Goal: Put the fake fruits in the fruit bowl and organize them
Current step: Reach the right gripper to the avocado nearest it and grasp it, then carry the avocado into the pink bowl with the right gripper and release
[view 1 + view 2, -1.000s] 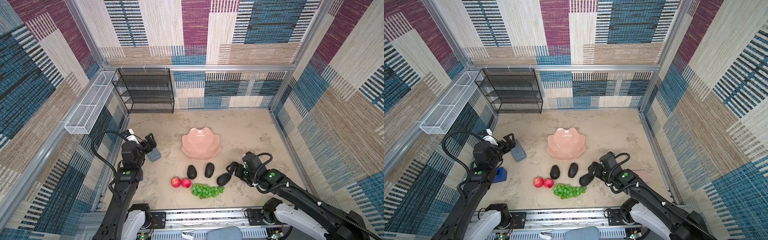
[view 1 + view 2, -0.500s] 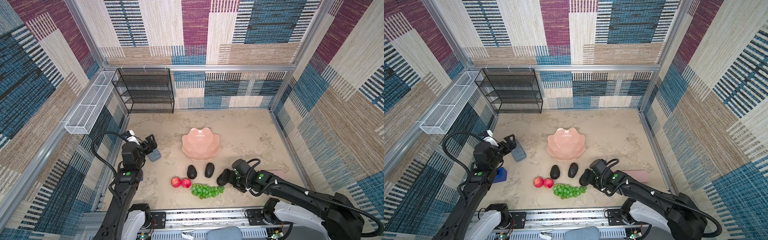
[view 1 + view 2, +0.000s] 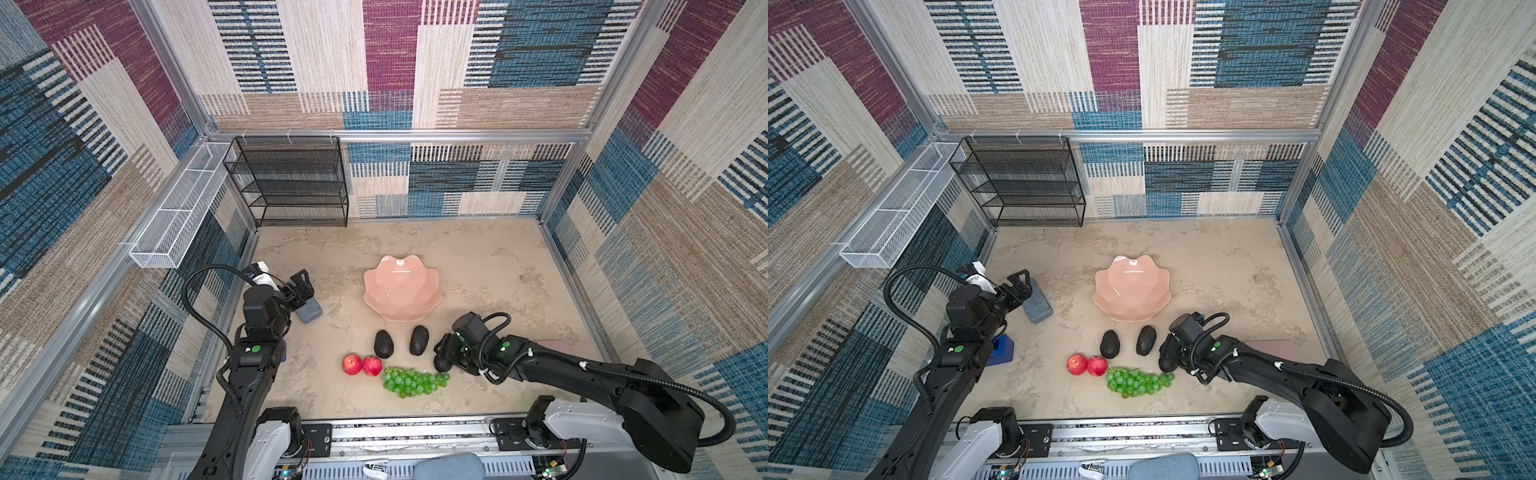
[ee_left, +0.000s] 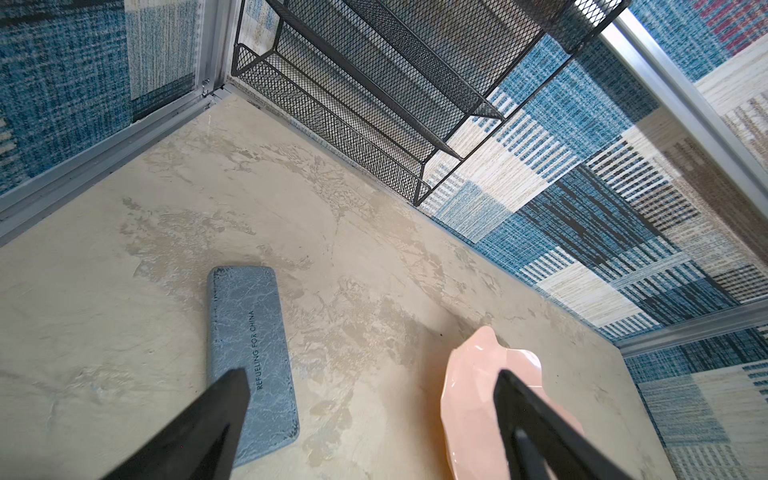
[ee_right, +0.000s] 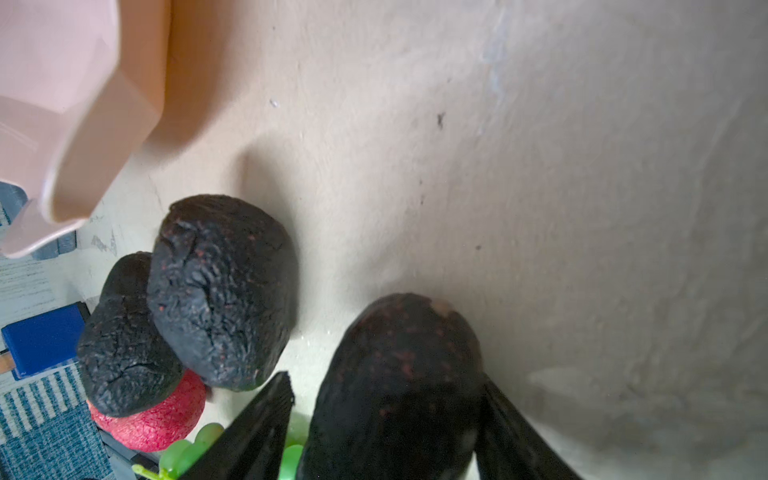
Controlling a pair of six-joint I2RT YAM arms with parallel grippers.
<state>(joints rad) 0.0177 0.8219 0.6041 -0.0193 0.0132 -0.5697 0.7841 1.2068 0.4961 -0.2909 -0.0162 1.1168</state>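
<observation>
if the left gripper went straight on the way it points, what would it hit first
The left gripper would probably meet bare table between the grey case and the pink bowl; depth is unclear.

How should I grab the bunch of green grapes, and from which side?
Probably from straight above, pinching across the short width of the green grapes, mid-bunch. The bunch lies flat and long, with an apple and an avocado near its ends; the long sides are free.
</observation>
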